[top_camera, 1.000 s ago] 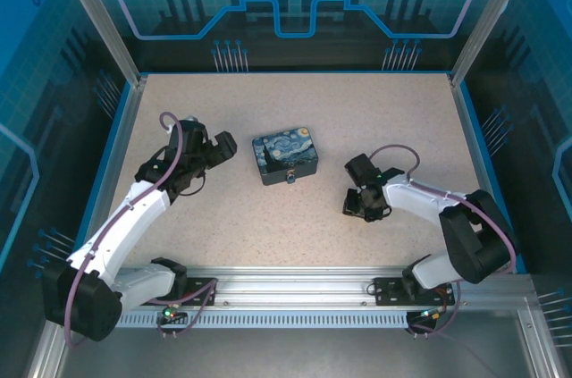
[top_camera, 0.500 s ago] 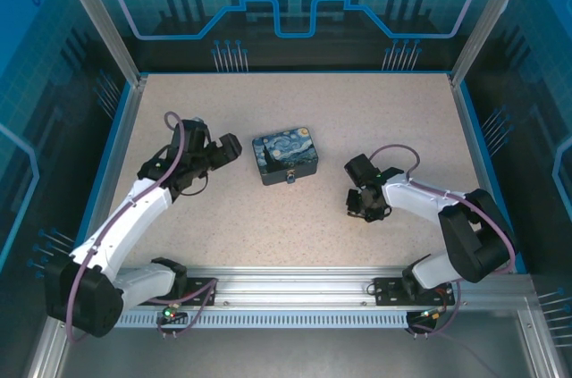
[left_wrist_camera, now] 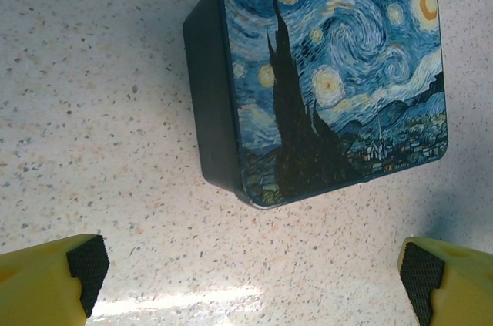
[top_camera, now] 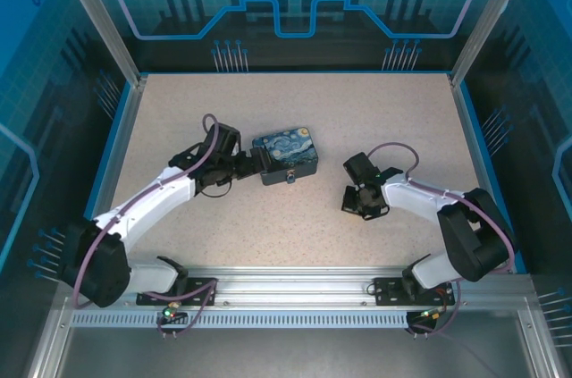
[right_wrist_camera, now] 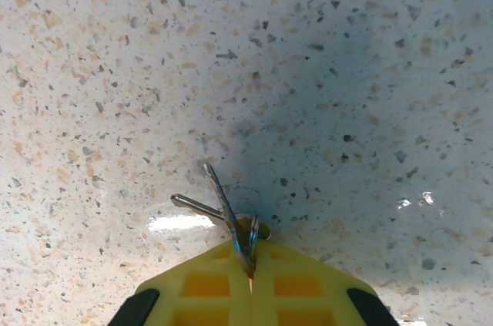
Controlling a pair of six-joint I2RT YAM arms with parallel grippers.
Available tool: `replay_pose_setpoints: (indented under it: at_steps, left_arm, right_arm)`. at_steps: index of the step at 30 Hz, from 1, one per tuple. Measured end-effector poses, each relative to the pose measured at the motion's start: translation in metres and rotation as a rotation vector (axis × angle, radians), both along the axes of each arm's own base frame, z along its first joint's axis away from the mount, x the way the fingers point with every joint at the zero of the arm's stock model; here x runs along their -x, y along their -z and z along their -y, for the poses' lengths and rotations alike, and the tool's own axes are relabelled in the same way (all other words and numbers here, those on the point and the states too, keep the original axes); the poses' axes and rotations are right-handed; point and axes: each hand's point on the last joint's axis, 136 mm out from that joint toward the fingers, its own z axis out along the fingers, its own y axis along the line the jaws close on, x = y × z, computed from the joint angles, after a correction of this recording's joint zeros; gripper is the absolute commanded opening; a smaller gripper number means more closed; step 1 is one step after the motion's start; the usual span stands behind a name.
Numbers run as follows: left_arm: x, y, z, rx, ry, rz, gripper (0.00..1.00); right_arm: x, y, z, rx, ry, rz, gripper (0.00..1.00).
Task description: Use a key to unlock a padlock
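The key (right_wrist_camera: pixel 223 196) is thin grey metal on a small ring with a second one crossed under it. It lies on the speckled table, and my right gripper (right_wrist_camera: pixel 250 258) is shut on its ring end. In the top view that gripper (top_camera: pixel 352 203) sits low on the table, right of the painted tin (top_camera: pixel 284 155). The tiny padlock (top_camera: pixel 291 179) shows as a small speck at the tin's near side. My left gripper (top_camera: pixel 254 164) stands open at the tin's left end. In the left wrist view its yellow fingertips (left_wrist_camera: pixel 54 280) are spread wide, with the tin (left_wrist_camera: pixel 331 79) just beyond them.
The speckled table (top_camera: pixel 357 119) is bounded by blue walls on three sides and a metal rail (top_camera: pixel 295 289) at the near edge. Open table lies behind the tin and between the two arms.
My left arm has swung right from the left side of the table up to the tin's left end, still open. My right gripper has closed on the key in place.
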Motion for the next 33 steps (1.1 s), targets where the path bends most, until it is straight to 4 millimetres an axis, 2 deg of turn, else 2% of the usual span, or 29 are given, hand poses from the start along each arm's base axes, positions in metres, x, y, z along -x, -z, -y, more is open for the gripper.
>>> replay_pose_setpoints:
  at_steps: [8, 18, 33]
  left_arm:
    - [-0.012, -0.011, 0.008, 0.023, -0.005, 0.026, 0.99]
    - [-0.012, -0.006, 0.008, 0.017, -0.007, 0.011, 0.99]
    - [-0.017, -0.010, 0.011, 0.022, -0.006, 0.022, 0.99]
  right_arm:
    - [0.002, -0.006, 0.001, -0.012, 0.000, 0.022, 0.00]
    - [0.002, -0.016, 0.001, -0.030, 0.000, 0.056, 0.00]
    - [0.000, -0.036, -0.004, -0.095, -0.043, 0.109, 0.00]
